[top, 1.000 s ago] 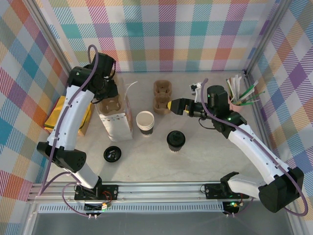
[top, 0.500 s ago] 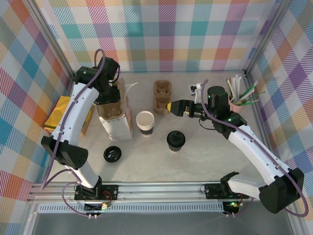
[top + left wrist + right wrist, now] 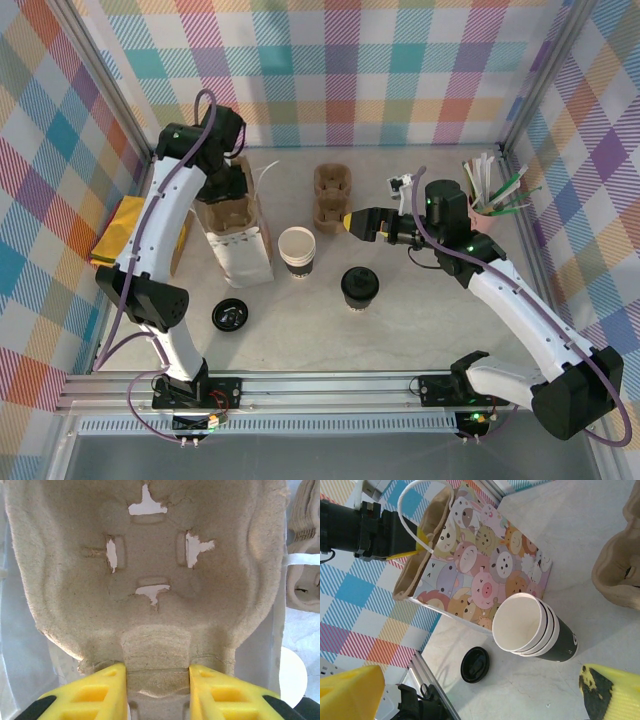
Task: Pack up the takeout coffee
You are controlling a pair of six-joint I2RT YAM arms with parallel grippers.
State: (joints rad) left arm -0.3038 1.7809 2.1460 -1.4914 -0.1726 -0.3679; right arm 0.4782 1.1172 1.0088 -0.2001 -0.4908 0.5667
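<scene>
Left tool (image 3: 157, 682) clamps the pulp carrier (image 3: 150, 580) — half hidden in the bag (image 3: 245, 255); right tool (image 3: 348, 221) gapes.

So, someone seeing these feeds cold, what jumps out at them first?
The left fingers clamped on a pulp cup carrier at the mouth of the cartoon-animal bag, over on the left. Mid-table, the lidded takeout coffee stands by itself, with a stack of open cups to its left and the right fingers spread wide beyond it.

left gripper (image 3: 157, 676): clamped | right gripper (image 3: 349, 221): wide open, level
</scene>
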